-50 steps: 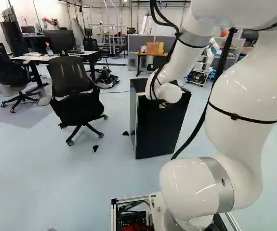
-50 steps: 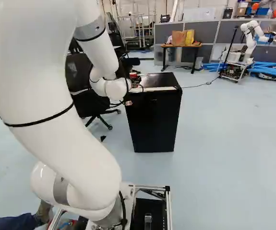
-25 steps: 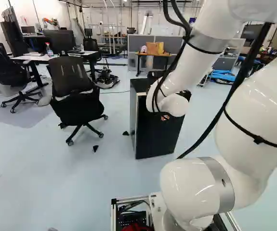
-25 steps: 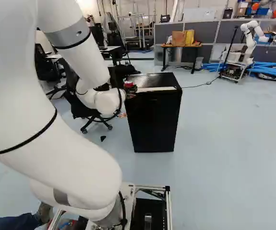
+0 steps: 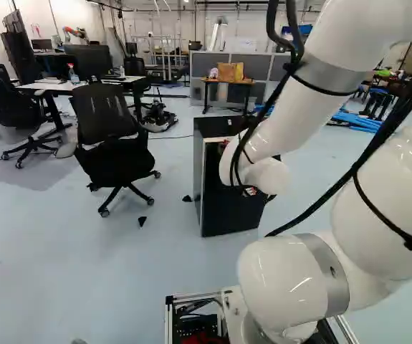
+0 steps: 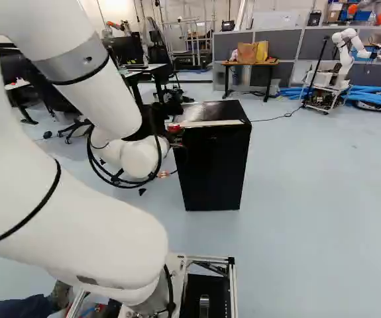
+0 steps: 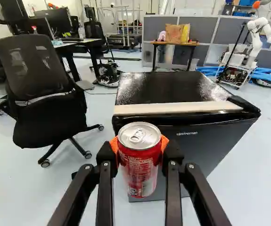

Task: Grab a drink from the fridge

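Observation:
In the right base view my gripper point(image 6: 177, 132) is partly hidden by the arm's wrist and cables, at the near left top edge of the black fridge point(image 6: 213, 169). A red drink can point(image 7: 139, 160) with a silver top stands upright between the fingers in the wrist view; the orange pads press it from both sides, so the gripper point(image 7: 139, 146) is shut on it. Behind the can are the fridge's dark front point(image 7: 199, 150) and glossy top with a pale strip. Its door looks closed.
A black office chair point(image 5: 112, 136) stands left of the fridge. Desks with monitors point(image 5: 91, 61) and a small table with bags point(image 6: 250, 64) are farther back. Another robot point(image 6: 339, 63) stands at the far right beside blue tubes point(image 6: 376, 99).
The arm's wrist has come lower, shifting right in the left base view and left in the right base view. The base, fridge and chair have stayed put.

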You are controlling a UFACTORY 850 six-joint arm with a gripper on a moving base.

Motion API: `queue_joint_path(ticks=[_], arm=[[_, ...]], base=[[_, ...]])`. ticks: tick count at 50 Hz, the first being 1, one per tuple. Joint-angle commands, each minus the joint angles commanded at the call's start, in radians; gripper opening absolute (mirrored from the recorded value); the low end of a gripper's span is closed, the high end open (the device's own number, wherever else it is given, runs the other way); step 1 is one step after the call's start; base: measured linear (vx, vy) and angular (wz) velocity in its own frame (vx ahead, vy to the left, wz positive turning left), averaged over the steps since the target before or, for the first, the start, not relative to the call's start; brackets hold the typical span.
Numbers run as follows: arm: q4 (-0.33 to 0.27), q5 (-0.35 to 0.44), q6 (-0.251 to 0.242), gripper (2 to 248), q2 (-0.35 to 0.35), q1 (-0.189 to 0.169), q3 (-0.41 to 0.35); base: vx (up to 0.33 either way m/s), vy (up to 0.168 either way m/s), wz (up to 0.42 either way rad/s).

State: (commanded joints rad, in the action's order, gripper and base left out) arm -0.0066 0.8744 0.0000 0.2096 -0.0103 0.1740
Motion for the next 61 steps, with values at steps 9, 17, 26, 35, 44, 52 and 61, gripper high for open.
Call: queue_joint_path(ticks=[9,17,26,35,44,52,61], arm=[[0.003,-0.001,0.0,100,0.028,0.004,-0.035],[0.004,-0.001,0.0,100,0.047,0.007,-0.059],[0.006,-0.002,0.0,100,0.062,0.009,-0.077],[0.006,-0.002,0.0,100,0.069,0.01,-0.086],[0.007,-0.002,0.0,100,0.07,0.01,-0.087],[0.007,-0.002,0.0,100,0.07,0.01,-0.087],[0.007,-0.002,0.0,100,0.07,0.01,-0.087]], base=[[0.0,0.0,0.0],[0.0,0.0,0.0],[0.0,0.0,0.0],[0.0,0.0,0.0],[0.0,0.0,0.0],[0.0,0.0,0.0],[0.0,0.0,0.0]])
